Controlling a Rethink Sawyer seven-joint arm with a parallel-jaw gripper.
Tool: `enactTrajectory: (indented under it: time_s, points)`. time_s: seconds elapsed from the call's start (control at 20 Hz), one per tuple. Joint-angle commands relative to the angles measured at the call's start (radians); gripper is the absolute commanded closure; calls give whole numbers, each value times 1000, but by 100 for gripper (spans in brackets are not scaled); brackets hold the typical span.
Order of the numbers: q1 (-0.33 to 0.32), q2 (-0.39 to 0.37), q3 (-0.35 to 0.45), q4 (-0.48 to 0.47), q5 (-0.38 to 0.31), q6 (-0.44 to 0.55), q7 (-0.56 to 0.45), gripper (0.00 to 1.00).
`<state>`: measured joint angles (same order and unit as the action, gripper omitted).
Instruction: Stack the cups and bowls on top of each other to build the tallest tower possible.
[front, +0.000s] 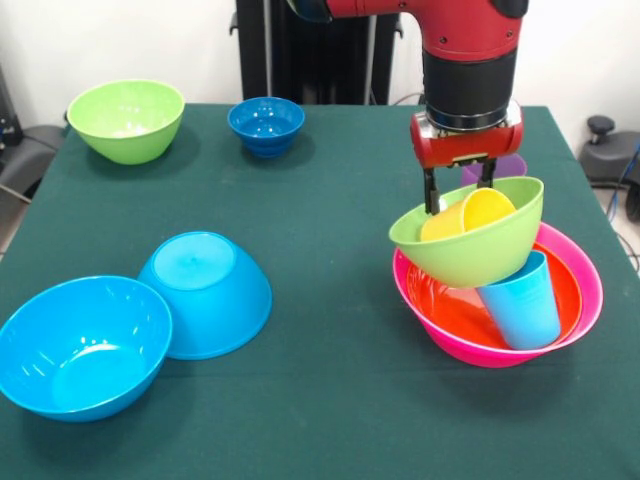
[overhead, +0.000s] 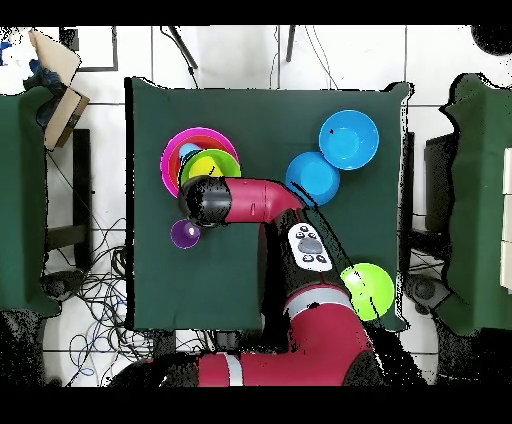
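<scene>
Green-clothed table is carrying the pink bowl; above it the claw is open at the tilted lime bowl's rim—levelling would be steadying it.

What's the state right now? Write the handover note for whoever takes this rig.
Gripper: down at the tilted lime green bowl's far rim; grip open.
Tower: orange bowl nested in pink bowl, light blue cup inside; the tilted bowl leans on that cup, yellow cup in it.
Loose: purple cup, second lime green bowl, dark-blue bowl, upright bright blue bowl, upside-down bright blue bowl.
Left: probably level the tilted bowl, then stack the loose pieces.
</scene>
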<state>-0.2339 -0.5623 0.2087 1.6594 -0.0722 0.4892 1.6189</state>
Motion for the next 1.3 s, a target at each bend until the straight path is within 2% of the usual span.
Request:
enactTrajectory:
  time_s: [0.05,0.85,1.3]
  points:
    - [12,16,37,-42,24,36,117,0]
    - [-3,-119,41,25,31,173,80,0]
    - [20,-99,27,38,8,153,94,0]
